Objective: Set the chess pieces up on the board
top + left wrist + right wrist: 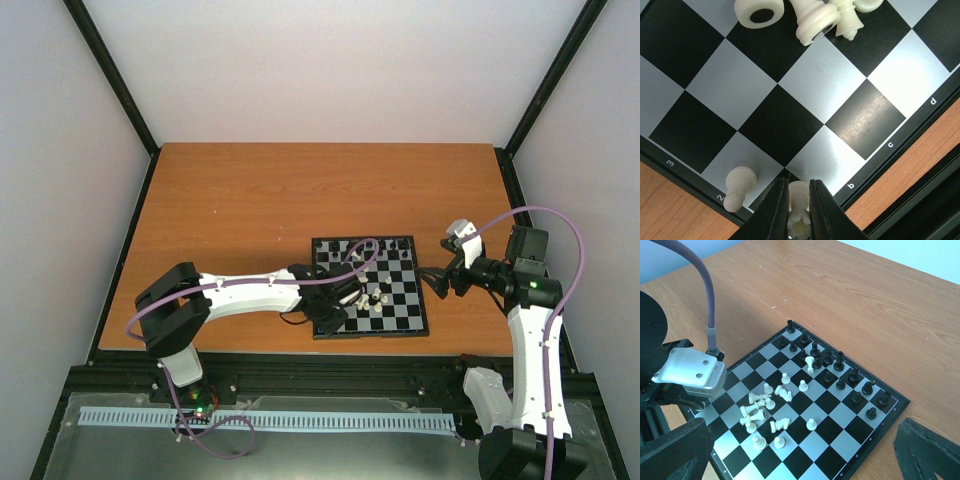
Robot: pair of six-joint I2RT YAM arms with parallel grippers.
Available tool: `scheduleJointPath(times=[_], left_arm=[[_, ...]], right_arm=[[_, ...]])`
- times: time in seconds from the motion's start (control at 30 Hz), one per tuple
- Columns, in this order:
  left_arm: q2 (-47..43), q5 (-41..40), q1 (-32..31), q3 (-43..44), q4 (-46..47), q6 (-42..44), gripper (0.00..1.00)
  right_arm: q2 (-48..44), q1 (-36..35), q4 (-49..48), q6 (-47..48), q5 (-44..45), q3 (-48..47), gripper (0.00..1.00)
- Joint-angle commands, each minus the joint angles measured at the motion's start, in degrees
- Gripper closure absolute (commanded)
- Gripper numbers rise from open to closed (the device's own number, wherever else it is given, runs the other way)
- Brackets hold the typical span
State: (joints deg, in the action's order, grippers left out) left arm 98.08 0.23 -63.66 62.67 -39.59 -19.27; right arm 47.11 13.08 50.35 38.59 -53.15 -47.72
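Chess pieces [372, 296]: in the top view we see cream-white men scattered over the middle of the board [408, 312] and black men lined along its far edge.
Board place: it lies on the wooden table [240, 200], right of centre and toward the near edge, between the two arms.
Left gripper [332, 318]: it reaches in from the left and sits over the board's near left corner.
Right gripper [440, 270]: it hangs just right of the board, off its edge.
Left wrist, grip: we see the fingers [776, 212] closed on a white piece [799, 194] at the corner square, next to the letter b and the number 2.
Left wrist, neighbour: a white pawn [739, 186] sits on the edge square marked 2, just beside the held piece and apart from it; we cannot tell whether it stands upright.
Left wrist, beyond: several white men lie tipped over together, one showing its hollow base [760, 12].
Right wrist, jaws: the right gripper's fingers stand wide apart with nothing between them, the board showing beyond.
Right wrist, black men: two rows fill the board's far side, with one stray white man [810, 363] among them.
Right wrist, white men: a toppled cluster [759, 410] lies near the left gripper, with a few upright ones around it.
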Motion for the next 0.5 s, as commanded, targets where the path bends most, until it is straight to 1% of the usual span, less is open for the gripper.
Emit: scheduleJointPath(times=[0.0,0.33,0.47], left_arm=[[0.5,-0.5,-0.7,0.6,-0.8,0.7,0.87],[-2.2,-2.2,-0.7,-2.1,-2.2,-0.2,0.87],[-2.6,-2.0,-0.7,-3.0,-1.4,-0.7,0.87]], right_arm=[[-0.5,-0.4,-0.3,0.9,-0.8,0.2,0.00],[-0.5,-0.4,-0.2,0.9,-0.8,0.3,0.00],[-0.6,-0.4,-0.4,0.9,-0.7,0.3,0.00]])
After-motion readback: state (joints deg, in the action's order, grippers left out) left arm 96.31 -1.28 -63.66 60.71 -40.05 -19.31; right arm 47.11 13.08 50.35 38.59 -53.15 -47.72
